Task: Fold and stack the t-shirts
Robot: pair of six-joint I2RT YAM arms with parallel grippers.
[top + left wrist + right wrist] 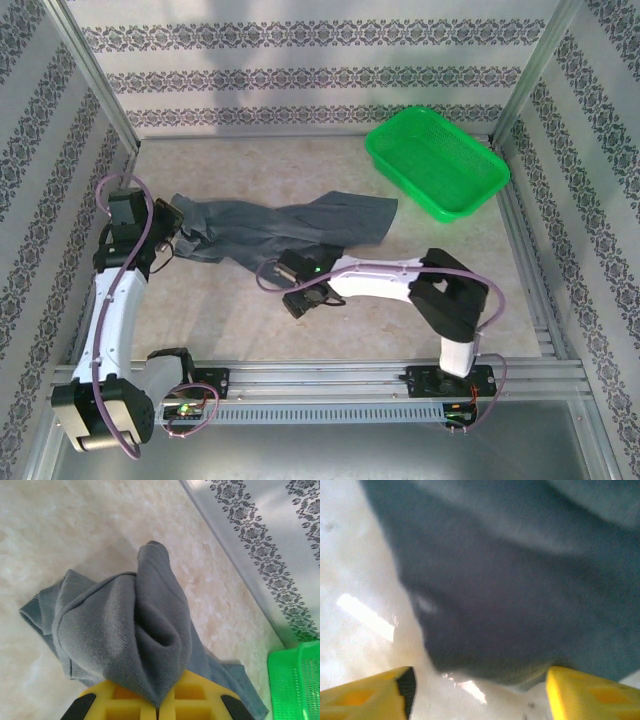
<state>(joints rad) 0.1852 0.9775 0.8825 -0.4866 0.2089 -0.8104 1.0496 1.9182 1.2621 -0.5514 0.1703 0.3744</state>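
Observation:
A dark slate-grey t-shirt (290, 228) lies crumpled and stretched in a long band across the middle of the table. My left gripper (182, 238) is at the shirt's left end. In the left wrist view its yellow fingers (200, 700) are shut on a bunched fold of the t-shirt (135, 640), which rises from the jaws. My right gripper (297, 292) sits just in front of the shirt's near edge. Seen from the right wrist, the gripper (477, 695) is open, with bare table between its fingers and the blurred t-shirt (520, 580) just beyond the tips.
A bright green mesh basket (437, 160) stands at the back right, and its corner (295, 680) shows in the left wrist view. Patterned walls and metal rails (300, 128) enclose the table. Bare tabletop (240, 320) lies in front of the shirt.

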